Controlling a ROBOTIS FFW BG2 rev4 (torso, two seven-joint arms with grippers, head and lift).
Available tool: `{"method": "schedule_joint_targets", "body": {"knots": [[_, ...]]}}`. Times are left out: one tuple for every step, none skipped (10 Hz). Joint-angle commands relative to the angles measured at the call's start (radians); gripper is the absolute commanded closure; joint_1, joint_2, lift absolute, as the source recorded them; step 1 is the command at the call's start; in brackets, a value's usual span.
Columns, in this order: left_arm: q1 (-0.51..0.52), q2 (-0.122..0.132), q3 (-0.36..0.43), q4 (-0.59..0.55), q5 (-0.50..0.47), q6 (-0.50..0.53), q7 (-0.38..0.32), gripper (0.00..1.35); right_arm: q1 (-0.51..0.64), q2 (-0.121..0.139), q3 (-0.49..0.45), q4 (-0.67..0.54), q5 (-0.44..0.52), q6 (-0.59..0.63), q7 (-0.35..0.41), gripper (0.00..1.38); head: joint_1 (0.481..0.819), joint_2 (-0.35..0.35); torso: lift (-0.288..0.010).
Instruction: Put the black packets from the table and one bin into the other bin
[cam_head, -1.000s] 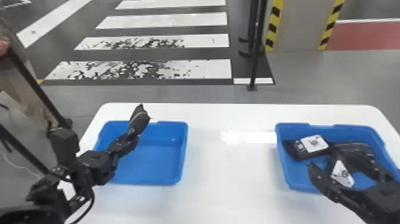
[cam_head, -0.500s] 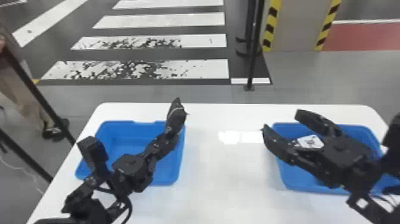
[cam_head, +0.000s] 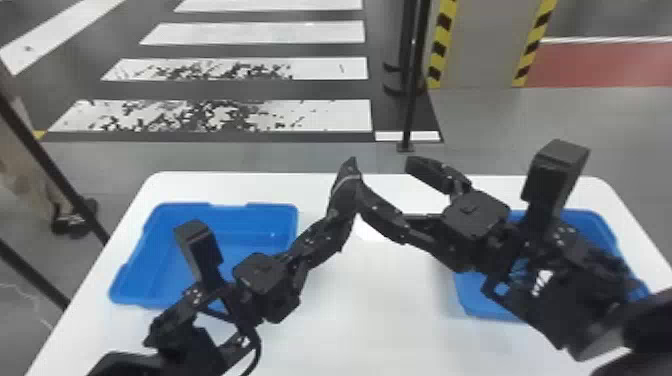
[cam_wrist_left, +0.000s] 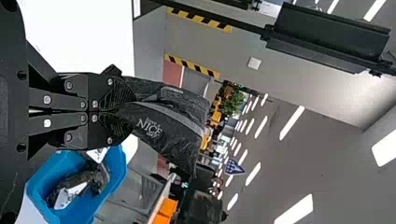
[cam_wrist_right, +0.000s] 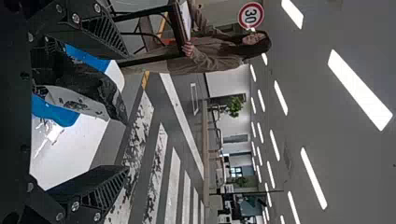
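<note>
My left gripper (cam_head: 320, 240) is over the middle of the table, shut on a black packet (cam_head: 345, 192) that points up from its fingertips. In the left wrist view the gripper (cam_wrist_left: 122, 108) pinches one end of the packet (cam_wrist_left: 161, 121), which has white lettering. The right gripper (cam_head: 390, 187) stands open just right of it, one finger beside the packet; contact cannot be told. In the right wrist view, the packet (cam_wrist_right: 95, 88) lies near the upper finger of the open gripper (cam_wrist_right: 125, 112). Black packets with white labels (cam_wrist_left: 72, 184) lie in the right bin (cam_wrist_left: 116, 161).
The left blue bin (cam_head: 230, 210) sits on the left of the white table (cam_head: 390, 320), partly behind the left arm. Most of the right blue bin (cam_head: 592, 220) is behind the right arm. A black pole (cam_head: 410, 100) stands beyond the table's far edge.
The left gripper has moved right with its packet, from over the left bin to mid-table. My right gripper has come away from the right bin toward the left and now faces the packet.
</note>
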Motion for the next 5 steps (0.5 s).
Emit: {"method": "schedule_joint_targets", "body": {"knots": [[-0.005,0.003,-0.019,-0.005,0.018,-0.007,0.0,1.21,-0.045,-0.005,0.049,0.056,0.003,-0.004,-0.003,0.19,0.695,0.049,-0.11],[-0.005,0.006,-0.027,-0.008,0.02,-0.012,0.0,1.21,-0.07,-0.008,0.079,0.09,0.005,-0.019,-0.004,0.19,0.695,0.054,-0.11],[-0.007,0.007,-0.035,-0.012,0.024,-0.015,0.0,1.21,-0.089,-0.008,0.097,0.12,0.012,-0.021,-0.007,0.22,0.695,0.058,-0.11],[-0.01,0.011,-0.043,-0.02,0.024,-0.015,0.0,1.21,-0.104,-0.009,0.107,0.142,0.012,-0.019,-0.006,0.58,0.695,0.064,-0.11],[-0.012,0.011,-0.049,-0.02,0.024,-0.015,0.0,1.21,-0.107,-0.009,0.107,0.147,-0.009,-0.019,-0.007,1.12,0.695,0.066,-0.11]]}}
